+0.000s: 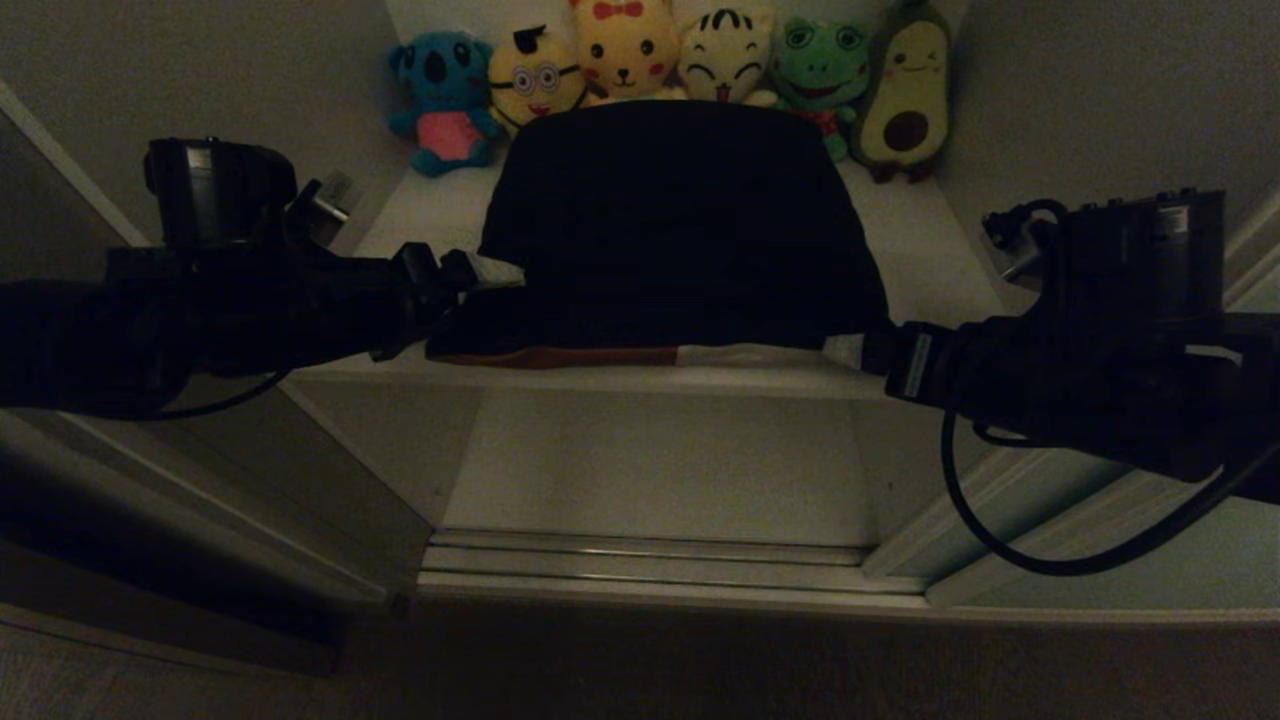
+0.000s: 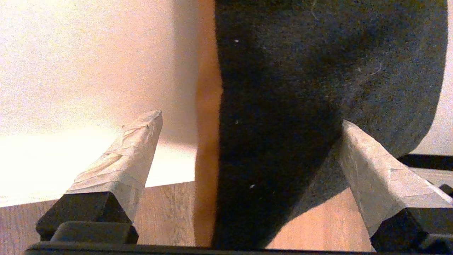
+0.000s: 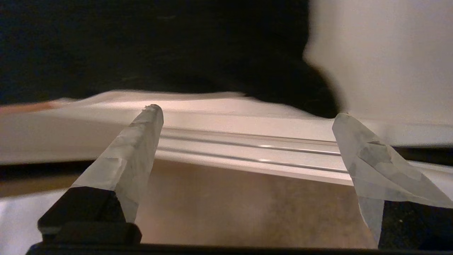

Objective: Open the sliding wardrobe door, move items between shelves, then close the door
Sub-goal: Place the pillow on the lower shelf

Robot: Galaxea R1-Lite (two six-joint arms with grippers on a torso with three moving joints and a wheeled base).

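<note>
Left gripper open beside black garment; labels unreadable.

This looks like a bedroom in a home. An open wardrobe has white shelves, folded clothes and plush toys.

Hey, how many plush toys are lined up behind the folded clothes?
6, in a row at the shelf's back, robot's left to right: blue koala, yellow goggled one, yellow bear, white cat, green frog, avocado. Some are partly hidden.
</note>
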